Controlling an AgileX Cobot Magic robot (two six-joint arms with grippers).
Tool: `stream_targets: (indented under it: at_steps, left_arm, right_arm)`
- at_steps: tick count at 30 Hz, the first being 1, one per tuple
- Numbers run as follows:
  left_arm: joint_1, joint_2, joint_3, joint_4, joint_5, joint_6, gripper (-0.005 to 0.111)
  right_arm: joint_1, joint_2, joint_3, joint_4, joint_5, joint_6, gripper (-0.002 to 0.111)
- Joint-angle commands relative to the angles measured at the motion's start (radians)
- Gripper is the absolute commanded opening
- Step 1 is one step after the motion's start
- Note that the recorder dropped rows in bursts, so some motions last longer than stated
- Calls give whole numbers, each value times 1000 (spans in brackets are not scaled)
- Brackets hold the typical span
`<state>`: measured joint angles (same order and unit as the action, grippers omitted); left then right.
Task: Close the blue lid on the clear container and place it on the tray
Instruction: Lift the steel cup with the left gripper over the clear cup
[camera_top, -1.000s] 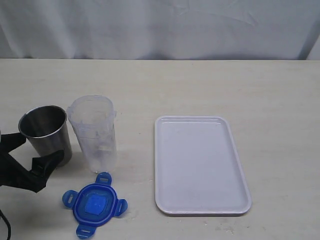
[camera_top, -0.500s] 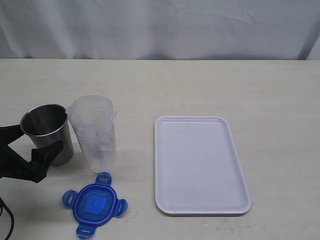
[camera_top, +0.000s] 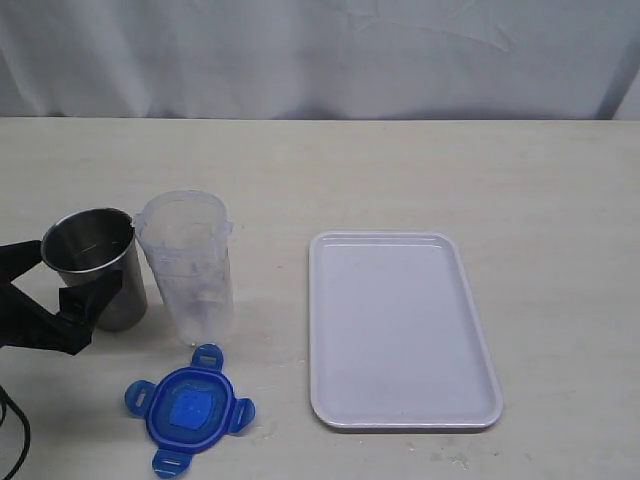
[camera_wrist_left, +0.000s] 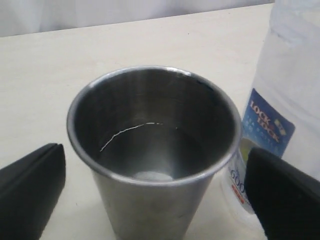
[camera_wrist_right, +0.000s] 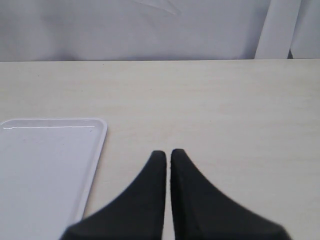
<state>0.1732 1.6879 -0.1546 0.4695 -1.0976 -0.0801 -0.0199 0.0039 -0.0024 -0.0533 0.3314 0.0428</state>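
left wrist view: left gripper (camera_wrist_left: 155, 182) spread wide flanking the steel cup (camera_wrist_left: 150, 145), clear container (camera_wrist_left: 292, 95) just beyond one finger (camera_wrist_left: 282, 200).

Lab-style test bench: bare pale tabletop (camera_top: 400, 170), white cloth backdrop (camera_top: 320, 50) behind.

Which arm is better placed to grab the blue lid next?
Left. The left gripper is open around the steel cup, near the blue lid; the right gripper is shut, and its view shows the tray, not the lid.

lid (camera_top: 189, 409) before container (camera_top: 188, 262), tray (camera_top: 400, 330) to right
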Motion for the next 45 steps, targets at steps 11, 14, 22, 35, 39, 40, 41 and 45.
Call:
stream_targets:
  at_steps: [11,14,22,35,39,40,41,45]
  left_arm:
    - [1,189,-77,34,-72,10,90]
    - [1,240,-98,34,-94,32,90]
    - [1,309,-172,65,-119,24,90]
    - [1,310,-200,75,-124,24,90]
    - [1,310,-200,75,-124,24,88]
    - [1,310,-200,85,-124,24,80]
    - [1,310,-200,98,-124,24,73]
    - [1,310,-200,123,-124,24,35]
  right_arm:
    - [-1,-4,2,-6,-12,-6,4]
    - [-1,-4,2,-6,-12,-6,4]
    - [-1,-4,2,-6,-12,-6,4]
    - [-1,-4,2,-6,-12,-6,4]
    - [-1,-4,2,-6,-12,-6,4]
    - [-1,-4,2,-6,-12,-6,4]
    - [-1,-4,2,-6,-12,-6,4]
    - [-1,-4,2,-6,-12,-6,4]
